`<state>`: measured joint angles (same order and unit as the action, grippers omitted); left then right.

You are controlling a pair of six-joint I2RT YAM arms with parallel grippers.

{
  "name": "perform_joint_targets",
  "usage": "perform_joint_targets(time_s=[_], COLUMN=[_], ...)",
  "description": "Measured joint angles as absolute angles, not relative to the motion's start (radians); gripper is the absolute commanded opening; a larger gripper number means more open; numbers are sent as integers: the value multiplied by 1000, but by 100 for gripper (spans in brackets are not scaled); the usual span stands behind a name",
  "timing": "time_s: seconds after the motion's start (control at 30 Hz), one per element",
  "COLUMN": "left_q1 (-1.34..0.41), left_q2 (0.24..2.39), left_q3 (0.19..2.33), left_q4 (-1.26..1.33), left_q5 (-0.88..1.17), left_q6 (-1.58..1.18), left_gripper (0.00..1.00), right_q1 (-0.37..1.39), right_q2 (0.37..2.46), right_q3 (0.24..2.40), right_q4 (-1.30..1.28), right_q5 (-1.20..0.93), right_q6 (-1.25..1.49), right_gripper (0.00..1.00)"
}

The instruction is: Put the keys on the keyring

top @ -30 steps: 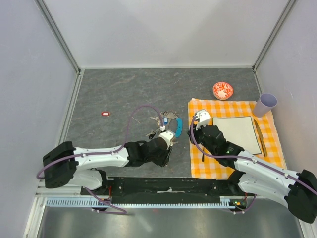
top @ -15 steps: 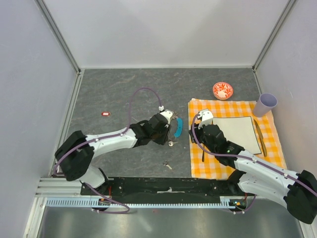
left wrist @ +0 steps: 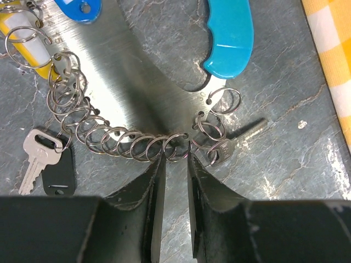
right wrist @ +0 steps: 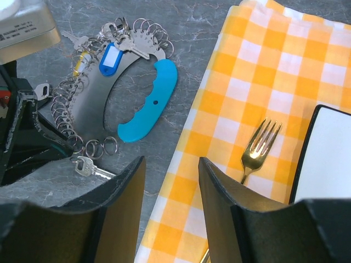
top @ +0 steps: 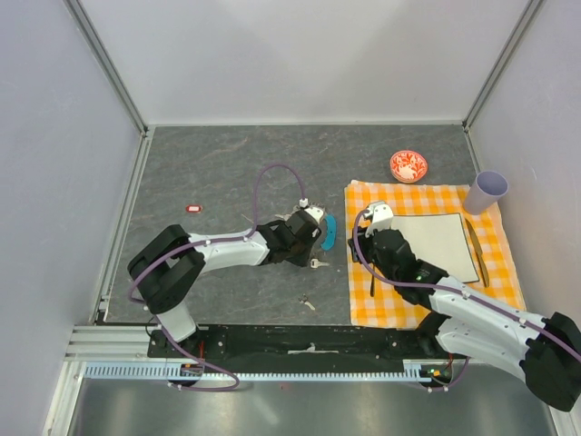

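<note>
Two fingers of the left claw (left wrist: 175, 164) stand barely parted; whether they pinch anything I cannot tell. The keyring (left wrist: 142, 109) arcs straight ahead, with one key (left wrist: 222, 149) ahead-right.

Grey marbled table (top: 218, 163), keyring (top: 329, 232), yellow checked cloth (top: 365, 295), red-and-white bowl (top: 408, 166), small red tag (top: 193, 209)
</note>
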<state>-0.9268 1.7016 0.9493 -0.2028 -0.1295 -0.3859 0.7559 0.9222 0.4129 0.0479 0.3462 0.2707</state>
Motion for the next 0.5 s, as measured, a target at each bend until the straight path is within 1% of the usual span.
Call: perform_joint_targets(time_s=[0.13,0.3,0.5], left_q1=[-925,-924,-920], left_q2=[1709,1709,1710], left_q3=[956,957,957], left_q4=[-202,-208,-210], left_q5=[-130,-161,-184], left_q6=[-397,-403,-403], left_gripper=[30,36,36], right_q1=[755,754,752], right_q2=[916,914,914], right_q3=[408,405,401], right_q4=[52,52,56], right_q5=[346,346,345], right_q6=[274,276,276], right_gripper=[51,51,51])
